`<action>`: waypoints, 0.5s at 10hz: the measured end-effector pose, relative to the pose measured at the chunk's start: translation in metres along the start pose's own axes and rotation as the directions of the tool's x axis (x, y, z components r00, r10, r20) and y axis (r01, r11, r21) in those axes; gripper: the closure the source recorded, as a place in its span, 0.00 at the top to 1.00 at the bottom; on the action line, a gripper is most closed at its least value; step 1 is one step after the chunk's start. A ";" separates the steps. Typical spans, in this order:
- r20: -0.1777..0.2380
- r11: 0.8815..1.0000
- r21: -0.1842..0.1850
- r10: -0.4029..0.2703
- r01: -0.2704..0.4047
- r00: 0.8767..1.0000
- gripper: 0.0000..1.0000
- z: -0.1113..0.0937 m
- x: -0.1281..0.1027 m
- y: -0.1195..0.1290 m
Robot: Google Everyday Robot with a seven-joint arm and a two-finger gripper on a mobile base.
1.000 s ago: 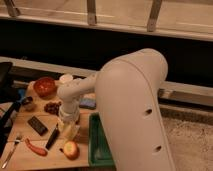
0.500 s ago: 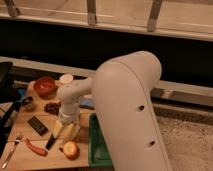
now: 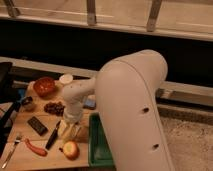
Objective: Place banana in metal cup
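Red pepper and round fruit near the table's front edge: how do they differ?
The red pepper is long, thin and red; the round fruit is ball-shaped and yellow-orange. Both rest loose on the table. The open claw is down at the banana, just behind the fruit.

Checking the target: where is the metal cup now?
Camera view, left side: the metal cup sits just lower-left of the red bowl; the hand hangs over the banana, further right.

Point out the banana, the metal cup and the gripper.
Banana (image 3: pixel 64 133), camera view, pale middle.
Gripper (image 3: pixel 70 126), camera view, between fingertips, over the banana.
Metal cup (image 3: pixel 28 103), camera view, dark side.
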 end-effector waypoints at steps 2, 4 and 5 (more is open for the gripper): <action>-0.012 1.000 -0.013 -0.011 0.010 1.000 0.77 0.015 -0.010 0.004; 0.003 0.999 -0.021 -0.024 0.024 1.000 0.60 0.016 -0.020 0.010; 0.008 0.999 -0.023 -0.031 0.031 0.999 0.50 0.016 -0.024 0.013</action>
